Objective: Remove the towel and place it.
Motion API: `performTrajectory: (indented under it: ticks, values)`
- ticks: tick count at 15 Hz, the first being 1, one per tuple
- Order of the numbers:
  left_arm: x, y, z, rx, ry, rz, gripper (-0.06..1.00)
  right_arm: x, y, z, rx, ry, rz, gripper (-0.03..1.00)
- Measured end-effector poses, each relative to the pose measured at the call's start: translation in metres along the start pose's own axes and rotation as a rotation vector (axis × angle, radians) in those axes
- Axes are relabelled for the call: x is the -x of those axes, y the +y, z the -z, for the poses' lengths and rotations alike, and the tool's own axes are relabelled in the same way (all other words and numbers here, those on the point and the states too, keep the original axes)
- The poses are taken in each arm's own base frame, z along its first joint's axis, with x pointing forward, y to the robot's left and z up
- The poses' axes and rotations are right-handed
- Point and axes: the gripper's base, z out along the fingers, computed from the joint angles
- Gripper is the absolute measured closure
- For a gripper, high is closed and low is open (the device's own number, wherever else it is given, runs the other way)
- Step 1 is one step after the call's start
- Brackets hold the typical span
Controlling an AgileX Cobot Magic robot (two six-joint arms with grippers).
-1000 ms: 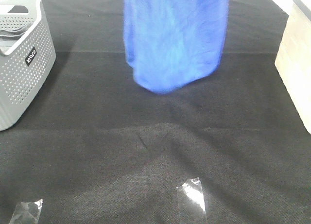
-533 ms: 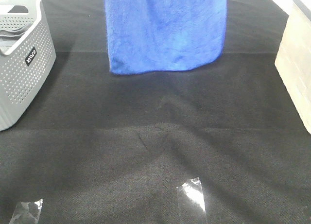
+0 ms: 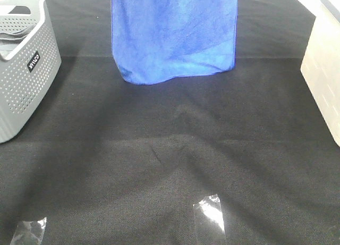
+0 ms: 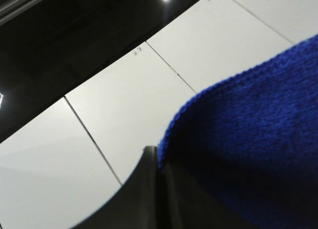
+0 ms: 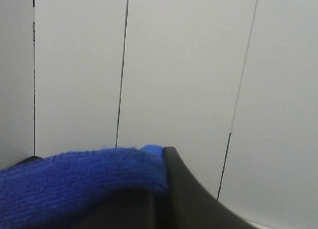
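The royal-blue towel [image 3: 172, 35] hangs in the air over the far middle of the black table. Its top runs out of the exterior view; its lower hem hangs just above the cloth. Both grippers are out of the exterior view above. In the left wrist view my left gripper [image 4: 158, 162] is shut on the towel's hemmed edge [image 4: 248, 139]. In the right wrist view my right gripper [image 5: 158, 182] is shut on another part of the towel [image 5: 79, 182]. Both wrist cameras look at white wall panels.
A grey perforated basket [image 3: 24, 69] stands at the far left. A pale wooden box [image 3: 325, 69] stands at the right edge. The table is covered with a wrinkled black cloth [image 3: 170, 154]. Two clear tape pieces [image 3: 210, 216] lie near the front edge.
The hanging towel has spread out flat from a bunched shape and risen, then swung slightly left. Its lower hem has stayed about level over the last half second.
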Motion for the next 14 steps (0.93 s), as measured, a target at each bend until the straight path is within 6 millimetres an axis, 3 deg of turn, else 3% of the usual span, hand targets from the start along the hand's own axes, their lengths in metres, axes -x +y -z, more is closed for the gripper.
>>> performTrajectory:
  ticks: [4,8,10,11,14]
  values:
    - [0.015,0.009,-0.006,-0.006,-0.063,0.021,0.94,0.004,0.0,-0.001,0.004,-0.012,0.002,0.96]
    - [0.008,0.002,-0.005,-0.087,0.009,0.072,0.94,-0.003,0.004,0.0,0.054,0.069,0.026,0.96]
    - [-0.001,-0.004,-0.004,-0.13,0.138,0.176,0.94,-0.011,0.01,0.002,0.114,0.173,0.021,0.96]
    - [-0.009,-0.015,-0.001,-0.174,0.32,0.248,0.94,-0.017,0.014,0.008,0.166,0.295,0.017,0.96]
    - [-0.003,-0.038,0.013,-0.292,0.705,0.269,0.94,-0.019,0.015,0.025,0.205,0.503,0.011,0.96]
